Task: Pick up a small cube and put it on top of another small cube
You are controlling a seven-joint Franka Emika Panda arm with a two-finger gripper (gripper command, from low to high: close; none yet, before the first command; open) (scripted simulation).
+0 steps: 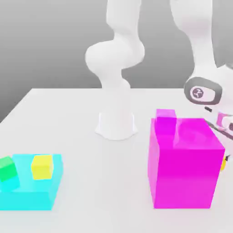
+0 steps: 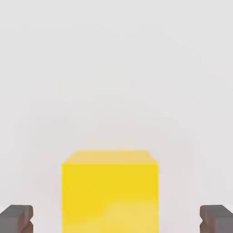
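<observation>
"How do the fingers stand?"

"Wide apart, both dark grey and blocky. The gripper (image 2: 116,219) has the golden-orange cube (image 2: 110,198) in the space between them, touching neither."

"What is that cube like?"

"Plain and smooth, flat-faced, with crisp straight edges and a paler top strip and lower patch. Bare pale tabletop (image 2: 113,82) shows beyond it, and there's open room between each side and the nearer finger."

"Anything close by the fingers?"

"In the exterior view, the big magenta block (image 1: 184,166) stands just to their left, glossy-looking and sharp-cornered, partly hiding the golden-orange cube. A small magenta cube (image 1: 165,121) sits on its top, near an edge."

"And the green one?"

"Well apart from the fingers, at the exterior view's far left: the bright green cube (image 1: 7,169), plain and tilted, on the flat cyan block (image 1: 32,198). A yellow cube (image 1: 42,167) sits there too, between it and the fingers, with open table before the magenta block."
</observation>
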